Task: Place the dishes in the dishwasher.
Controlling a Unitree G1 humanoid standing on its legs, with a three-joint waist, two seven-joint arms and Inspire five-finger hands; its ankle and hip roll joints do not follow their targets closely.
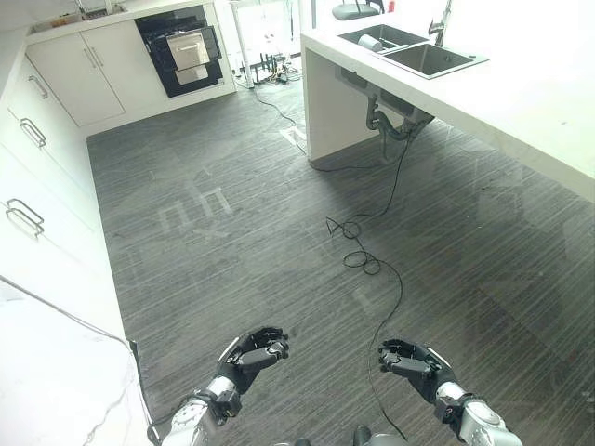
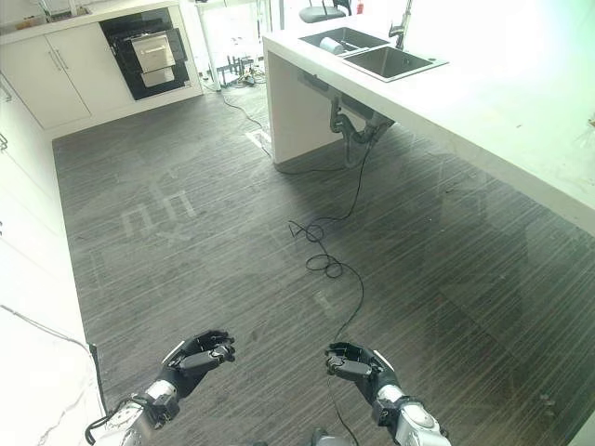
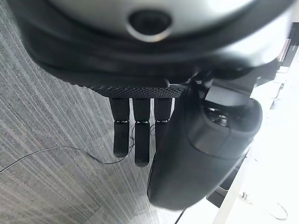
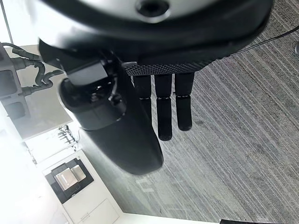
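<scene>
The dishwasher (image 1: 186,51) is a black built-in unit in the far wall of white cabinets; it stands open with a pale rack showing. Across the room, a steel double sink (image 1: 414,51) sits in the white island counter, and a pale dish (image 1: 370,42) lies in its far basin. My left hand (image 1: 253,351) and right hand (image 1: 409,360) hang low over the grey wood-look floor, far from both. The left wrist view has the left hand's fingers (image 3: 135,135) curled and holding nothing. The right hand's fingers (image 4: 163,107) are equally curled and empty.
White drawers and cabinets (image 1: 37,130) run along the left, with a white countertop (image 1: 46,372) at the near left. The island counter (image 1: 521,102) spans the right, with drain pipes (image 1: 386,116) hanging under the sink. Open floor (image 1: 232,214) stretches toward the dishwasher.
</scene>
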